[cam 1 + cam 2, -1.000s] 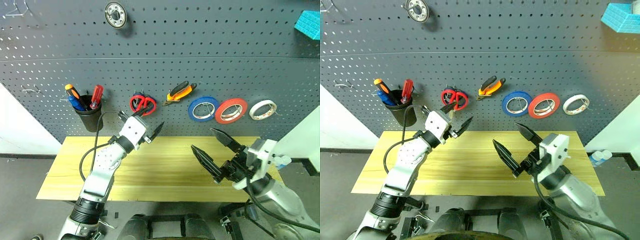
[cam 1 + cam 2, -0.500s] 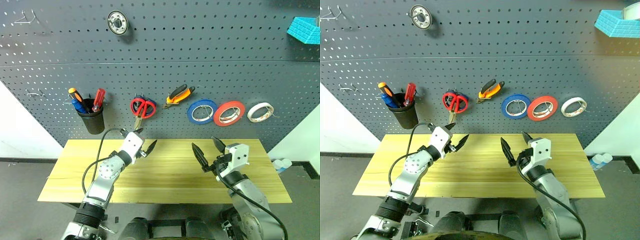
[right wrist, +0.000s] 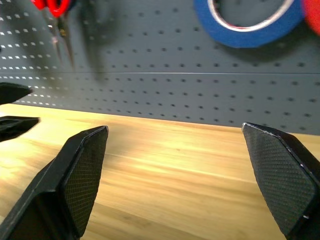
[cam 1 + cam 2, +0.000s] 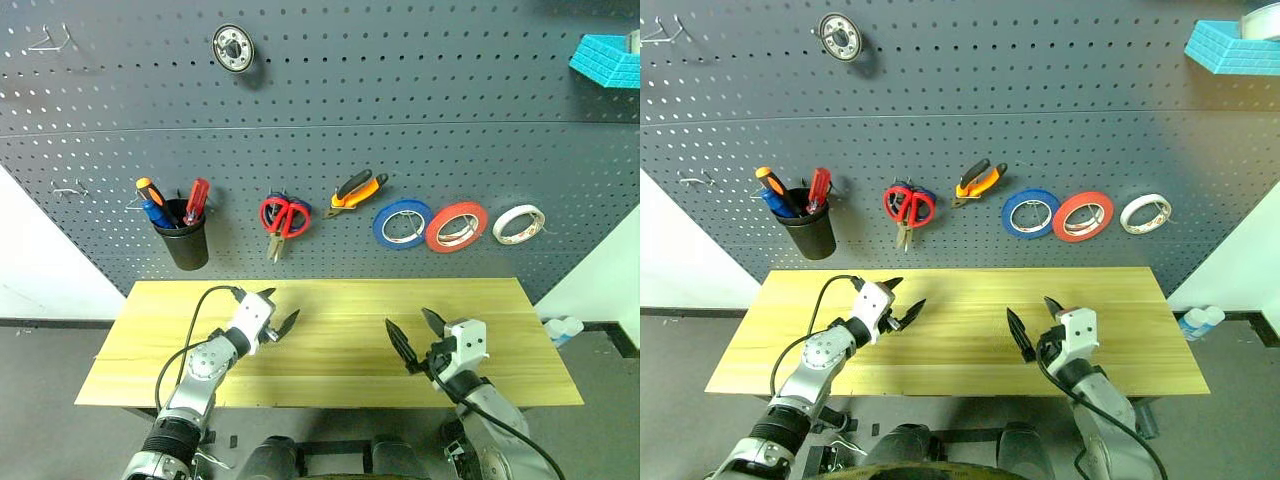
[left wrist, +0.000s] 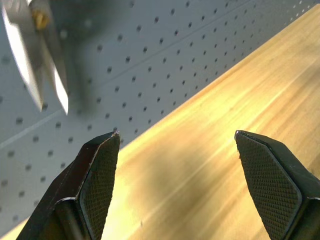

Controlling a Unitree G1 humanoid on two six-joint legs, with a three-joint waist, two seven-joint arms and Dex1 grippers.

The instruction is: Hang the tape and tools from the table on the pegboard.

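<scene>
The white tape [image 4: 520, 224] hangs at the right end of the dark grey pegboard [image 4: 330, 90], beside a red roll [image 4: 457, 226] and a blue roll [image 4: 403, 222]. Red-handled scissors [image 4: 285, 215] and orange-and-black pliers [image 4: 358, 190] hang left of the rolls. A blue-handled screwdriver [image 4: 155, 212] stands in a black cup [image 4: 186, 244]. Low over the bare wooden table [image 4: 330, 300], my left gripper [image 4: 277, 310] is open and holds nothing. My right gripper [image 4: 415, 335] hovers open and empty over the table's right half. The left wrist view shows the scissors' blades [image 5: 42, 75] above the tabletop.
An orange and a red screwdriver [image 4: 197, 198] share the cup. A round metal part [image 4: 232, 47] hangs high on the board, and a blue ribbed block [image 4: 605, 58] sits at the top right. Bare wire hooks [image 4: 68, 188] stick out on the left.
Both arms have sunk from in front of the pegboard's hanging tools to just above the table, spreading slightly apart. Both grippers stayed open and empty. The hung items have not moved.
</scene>
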